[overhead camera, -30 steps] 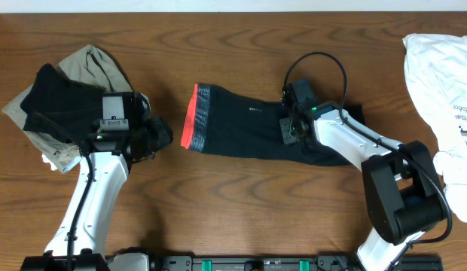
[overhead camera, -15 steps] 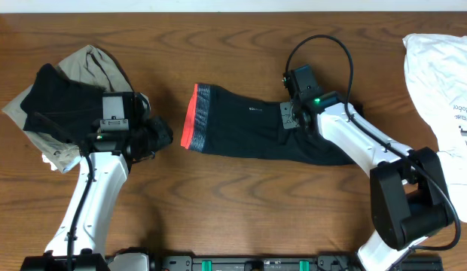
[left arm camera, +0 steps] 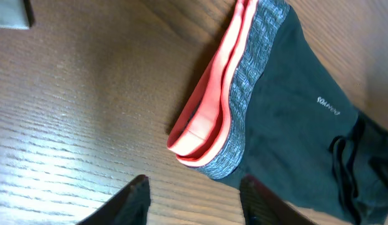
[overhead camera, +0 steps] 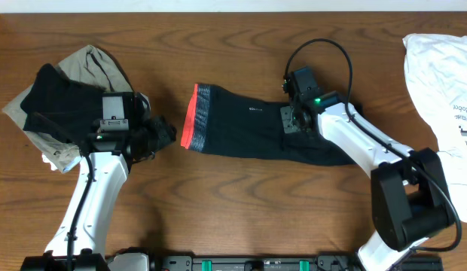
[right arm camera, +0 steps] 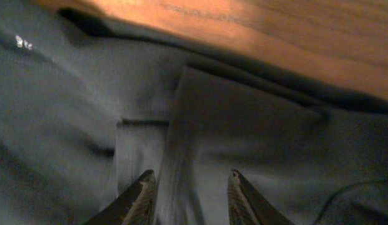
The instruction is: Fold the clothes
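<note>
The clothes [overhead camera: 245, 128] lie stretched across the middle of the table, a long black garment with a grey waistband edged in coral-red [overhead camera: 194, 117] at its left end. My left gripper [overhead camera: 164, 135] stands open over bare wood just left of that waistband [left arm camera: 234, 94]; nothing lies between its fingers [left arm camera: 195, 190]. Over the garment's right part, where the cloth is doubled over, my right gripper [overhead camera: 292, 120] hovers. Its jaws [right arm camera: 191, 181] are apart, with a ridge of dark fabric [right arm camera: 244, 125] below and between them.
A pile with a khaki garment and a plain black folded garment [overhead camera: 56, 98] sits at the far left, behind my left arm. A white printed garment [overhead camera: 441, 75] lies at the right edge. Bare wood [overhead camera: 241, 203] shows in front of the clothes.
My right gripper has shifted a little toward the far side over the garment and its jaws have parted. The left gripper's jaws have opened wider; that arm stayed in place.
</note>
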{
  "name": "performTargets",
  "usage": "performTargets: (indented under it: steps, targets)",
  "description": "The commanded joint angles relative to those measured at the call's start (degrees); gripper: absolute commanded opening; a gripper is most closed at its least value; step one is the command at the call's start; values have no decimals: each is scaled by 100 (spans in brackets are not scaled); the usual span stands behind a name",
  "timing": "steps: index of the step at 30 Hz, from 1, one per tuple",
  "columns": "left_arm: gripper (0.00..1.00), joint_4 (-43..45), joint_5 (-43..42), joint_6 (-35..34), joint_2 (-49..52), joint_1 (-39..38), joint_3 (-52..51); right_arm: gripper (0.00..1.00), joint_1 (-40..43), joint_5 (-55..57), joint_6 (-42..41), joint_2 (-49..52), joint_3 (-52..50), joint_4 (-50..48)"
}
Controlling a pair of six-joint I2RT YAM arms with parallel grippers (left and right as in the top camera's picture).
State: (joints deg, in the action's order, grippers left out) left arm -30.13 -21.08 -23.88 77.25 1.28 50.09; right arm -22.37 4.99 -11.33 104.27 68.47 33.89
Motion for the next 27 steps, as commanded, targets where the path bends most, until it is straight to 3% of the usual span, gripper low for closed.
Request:
performTargets:
  steps: [1, 4, 10, 22, 27]
  targets:
    - [56, 68, -37, 31, -7, -9, 72, 37, 190, -26, 66, -463, 92, 122]
    - [70, 291, -103, 48, 83, -9, 72, 37, 378, -22, 68, -767, 92, 328]
    - [82, 909, -564, 201, 708, -9, 72, 38, 713, -28, 68, -1364, 92, 756]
    - [83, 2039, -1569, 245, 2564, -9, 72, 40, 898, -26, 70, -1578, 90, 1176]
    - [80, 1628, -1928, 188, 2824, -9, 72, 40, 896, -26, 68, -1578, 90, 1187]
